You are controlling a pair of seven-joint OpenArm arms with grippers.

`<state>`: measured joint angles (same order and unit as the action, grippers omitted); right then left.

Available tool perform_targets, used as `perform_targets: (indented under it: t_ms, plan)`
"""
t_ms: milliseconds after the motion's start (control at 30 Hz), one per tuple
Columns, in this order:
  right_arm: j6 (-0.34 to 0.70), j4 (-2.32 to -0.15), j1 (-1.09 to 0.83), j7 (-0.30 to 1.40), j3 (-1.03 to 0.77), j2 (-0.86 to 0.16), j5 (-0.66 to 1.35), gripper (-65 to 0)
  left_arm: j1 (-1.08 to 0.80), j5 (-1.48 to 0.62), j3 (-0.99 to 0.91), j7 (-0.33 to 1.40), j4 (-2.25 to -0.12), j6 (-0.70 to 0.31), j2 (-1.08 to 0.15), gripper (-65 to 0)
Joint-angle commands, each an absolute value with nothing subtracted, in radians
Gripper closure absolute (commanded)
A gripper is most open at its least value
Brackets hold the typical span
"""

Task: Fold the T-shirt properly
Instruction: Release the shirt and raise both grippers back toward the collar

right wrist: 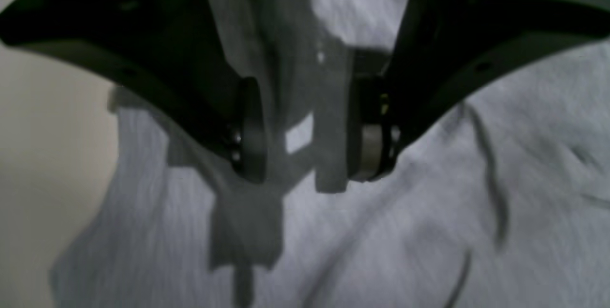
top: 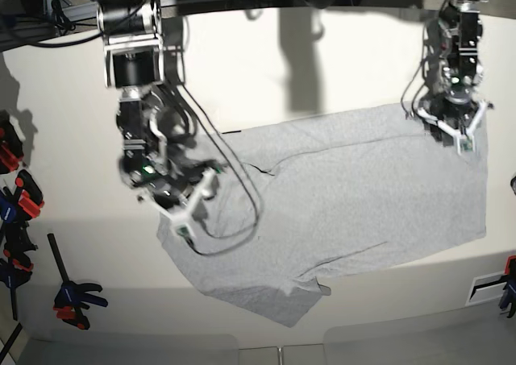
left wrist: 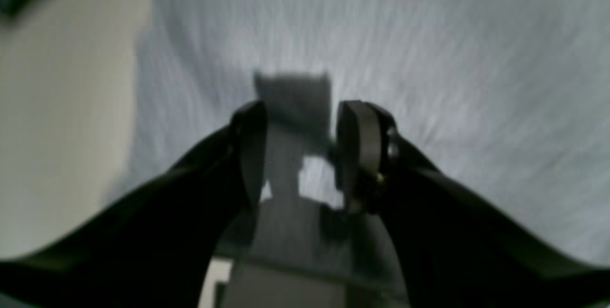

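Note:
The light grey T-shirt (top: 347, 204) lies spread on the white table, plain side up, with creases near its left part; no lettering shows. My left gripper (top: 454, 139) hovers at the shirt's far right corner. In the left wrist view it (left wrist: 300, 155) is open and empty just above the fabric (left wrist: 429, 36), with bare table to the left. My right gripper (top: 187, 220) is over the shirt's left edge. In the right wrist view it (right wrist: 310, 136) is open and empty above the wrinkled cloth (right wrist: 429, 227).
Several orange, black and blue clamps (top: 16, 196) hang along the left edge, one more lies lower (top: 76, 296). Cables (top: 234, 220) loop from the right arm over the shirt. The table's front edge (top: 282, 345) runs below the shirt. A clamp sits at the right edge (top: 508, 288).

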<state>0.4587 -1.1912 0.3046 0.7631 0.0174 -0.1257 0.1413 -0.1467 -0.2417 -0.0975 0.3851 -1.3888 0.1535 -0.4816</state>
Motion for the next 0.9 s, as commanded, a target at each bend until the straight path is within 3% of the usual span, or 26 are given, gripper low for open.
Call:
perform_targets:
  t_ms: [0, 267, 533, 867]
  plan:
    - [0.488, -1.207, 0.314, 0.741, 0.002, -0.134, 0.168, -26.4, -0.134, -0.236, -0.106, 0.366, -1.399, 0.162, -0.504, -23.9]
    - [0.497, -1.207, 0.183, 0.695, -0.014, -0.196, 0.176, -26.4, -0.136, -0.224, -0.106, 0.366, -1.398, 0.163, -0.496, -23.9]
    - [0.497, -1.207, 0.174, 0.712, -0.014, -0.199, 0.160, -26.4, -0.147, -0.186, -0.106, 0.404, -1.454, 0.166, -0.496, -23.9]
    - [0.497, -1.211, 0.161, 0.729, -0.014, -0.200, 0.160, -26.4, -0.176, -0.211, -0.106, 0.490, -1.364, 0.191, -0.496, -23.9]
